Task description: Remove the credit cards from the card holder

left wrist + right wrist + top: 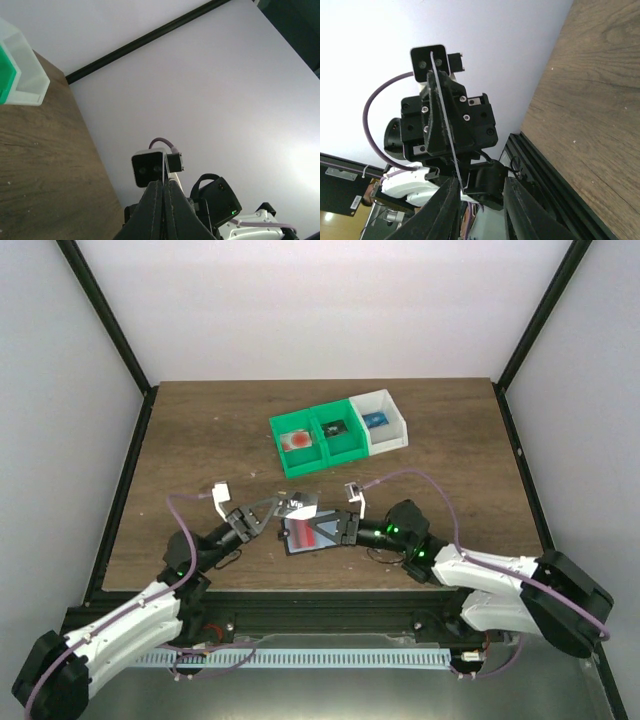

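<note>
Left jaws pinched on card, edge-on in wrist views; right jaws parted astride its end, contact unclear.

Card holder (320,531) on table, red card (297,534) showing

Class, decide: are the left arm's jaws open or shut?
Shut: the left wrist view shows both fingers pressed flat against the thin, edge-on card, no gap.
</note>
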Motion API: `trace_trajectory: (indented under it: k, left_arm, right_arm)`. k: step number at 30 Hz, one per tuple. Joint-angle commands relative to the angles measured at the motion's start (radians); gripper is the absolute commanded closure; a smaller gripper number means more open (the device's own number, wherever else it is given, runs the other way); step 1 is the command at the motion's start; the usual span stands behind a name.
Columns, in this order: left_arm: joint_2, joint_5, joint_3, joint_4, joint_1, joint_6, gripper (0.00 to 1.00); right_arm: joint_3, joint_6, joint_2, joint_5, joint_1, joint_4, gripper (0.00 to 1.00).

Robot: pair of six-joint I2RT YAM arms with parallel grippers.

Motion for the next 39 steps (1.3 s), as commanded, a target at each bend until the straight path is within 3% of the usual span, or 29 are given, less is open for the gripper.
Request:
trace_trajectory:
  k: [1, 6, 9, 12, 13, 17, 21, 25, 34, 39]
  left_arm:
    - [-0.003, -0.020, -0.018, 0.065, -0.001, -0.007, 1.00]
    - [-0.019, -0.026, -0.018, 0.052, -0.001, -0.003, 1.00]
    - [-0.028, -0.027, -0.018, 0.040, -0.001, 0.004, 1.00]
    - [-0.040, -0.029, -0.017, 0.003, -0.001, 0.018, 1.00]
    - [-0.049, -0.045, -0.007, -0.037, -0.001, 0.025, 0.95]
    - [-0.077, -0.077, 0.046, -0.255, -0.002, 0.102, 0.51]
    - [-0.087, -0.061, 0.124, -0.415, -0.001, 0.221, 0.35]
    - [-0.089, -0.079, 0.173, -0.522, -0.002, 0.317, 0.02]
    - [-0.108, -0.142, 0.351, -0.857, -0.001, 0.609, 0.00]
    - [-0.160, -0.210, 0.369, -0.942, -0.001, 0.608, 0.00]
  right_arm:
    - [0.058, 0.024, 0.029, 0.043, 0.011, 0.078, 0.75]
    - [0.075, 0.034, 0.053, 0.053, 0.012, 0.109, 0.80]
    - [0.068, 0.034, 0.053, 0.066, 0.014, 0.135, 0.97]
    - [0.053, 0.017, 0.029, 0.097, 0.014, 0.134, 1.00]
    - [0.054, -0.015, 0.013, 0.106, 0.008, 0.101, 0.99]
    - [0.160, -0.168, -0.082, 0.133, -0.069, -0.299, 1.00]
    - [0.257, -0.323, -0.138, 0.072, -0.230, -0.571, 1.00]
    - [0.395, -0.480, -0.077, 0.021, -0.367, -0.780, 1.00]
    - [0.777, -0.758, 0.268, 0.024, -0.523, -1.075, 1.00]
    - [0.955, -0.826, 0.457, 0.056, -0.559, -1.156, 1.00]
